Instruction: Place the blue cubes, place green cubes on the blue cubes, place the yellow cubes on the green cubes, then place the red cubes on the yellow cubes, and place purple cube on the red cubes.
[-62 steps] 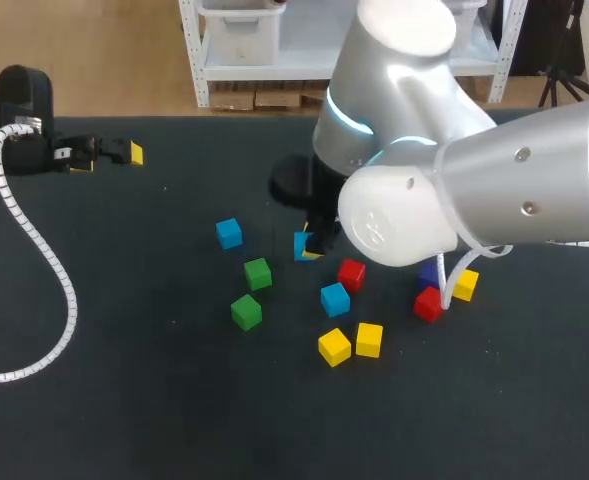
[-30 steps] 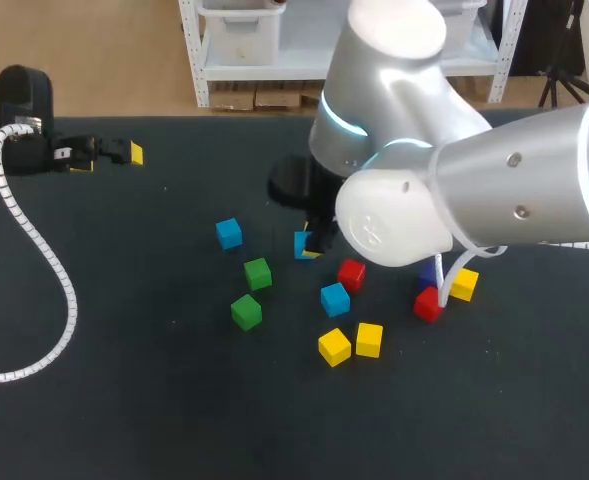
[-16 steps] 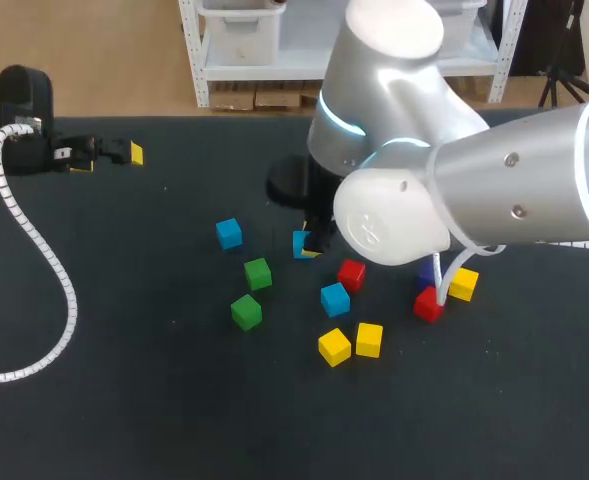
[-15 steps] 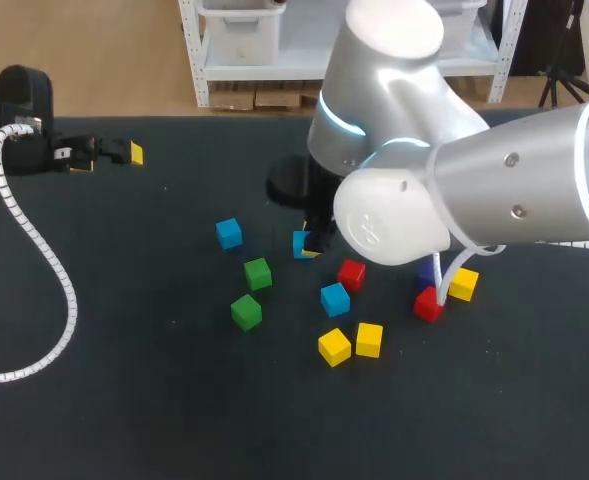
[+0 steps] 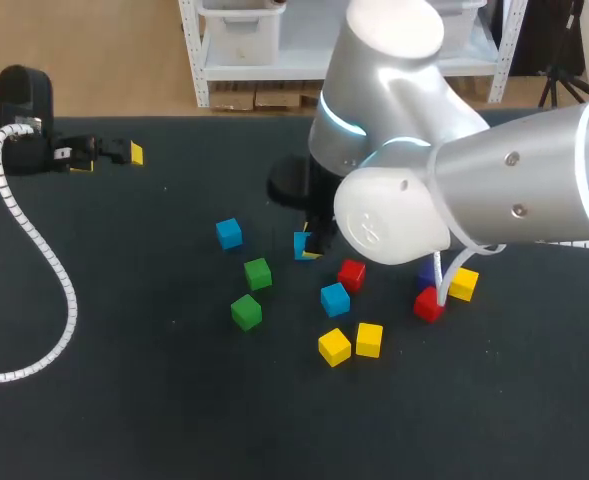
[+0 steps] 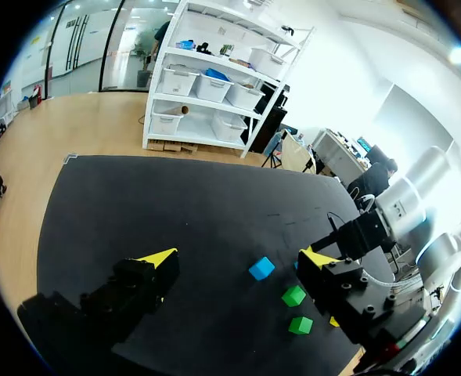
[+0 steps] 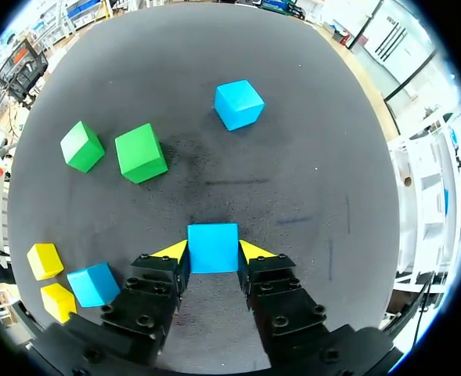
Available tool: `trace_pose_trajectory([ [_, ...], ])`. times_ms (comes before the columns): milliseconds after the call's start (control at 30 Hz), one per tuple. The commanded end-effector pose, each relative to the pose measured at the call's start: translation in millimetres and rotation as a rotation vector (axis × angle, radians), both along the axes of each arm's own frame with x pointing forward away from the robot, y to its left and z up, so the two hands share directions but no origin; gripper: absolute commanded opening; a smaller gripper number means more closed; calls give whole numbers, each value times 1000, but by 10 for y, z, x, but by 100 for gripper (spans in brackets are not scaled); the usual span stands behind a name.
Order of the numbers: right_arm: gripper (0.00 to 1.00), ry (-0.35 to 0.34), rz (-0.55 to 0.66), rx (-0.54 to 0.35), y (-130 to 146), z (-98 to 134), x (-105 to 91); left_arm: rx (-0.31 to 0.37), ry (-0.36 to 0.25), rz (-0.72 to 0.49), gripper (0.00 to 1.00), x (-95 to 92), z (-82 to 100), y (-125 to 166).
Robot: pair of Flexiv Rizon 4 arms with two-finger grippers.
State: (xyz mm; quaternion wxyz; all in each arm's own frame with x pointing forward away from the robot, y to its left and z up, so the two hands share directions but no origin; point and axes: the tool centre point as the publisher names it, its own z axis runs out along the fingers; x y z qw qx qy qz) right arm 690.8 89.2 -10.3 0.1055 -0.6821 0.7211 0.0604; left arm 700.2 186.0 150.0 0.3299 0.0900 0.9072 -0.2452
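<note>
My right gripper point(image 7: 213, 252) is shut on a blue cube point(image 7: 213, 244), its yellow tips pressing two opposite sides; in the head view that cube point(image 5: 300, 245) peeks out under the right arm. A second blue cube point(image 5: 229, 233) lies to the left and a third point(image 5: 335, 298) to the front. Two green cubes point(image 5: 258, 273) point(image 5: 246, 311) sit close together. Two yellow cubes point(image 5: 335, 346) point(image 5: 369, 339) lie at the front and a third point(image 5: 464, 284) to the right. Red cubes point(image 5: 351, 273) point(image 5: 428, 304) lie nearby. The purple cube point(image 5: 429, 272) is mostly hidden. My left gripper point(image 6: 238, 262) is open at the far left, holding nothing.
A white corrugated cable point(image 5: 44, 265) loops across the left part of the dark table point(image 5: 124, 400). My right arm's large body point(image 5: 414, 180) hangs over the middle and hides part of the cube cluster.
The right arm has crept slightly to the left with the blue cube between its fingers. The left arm and the loose cubes have not moved.
</note>
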Motion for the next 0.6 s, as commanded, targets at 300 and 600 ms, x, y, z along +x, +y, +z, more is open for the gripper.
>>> trace_pose_trajectory([
  [300, 100, 2, -1, -6, -59, 40, 15, 2, 1, 2, 100, -2, 4, -4],
  [600, 100, -41, -9, 36, -318, 439, -91, 2, 1, 2, 100, -2, 4, -4],
])
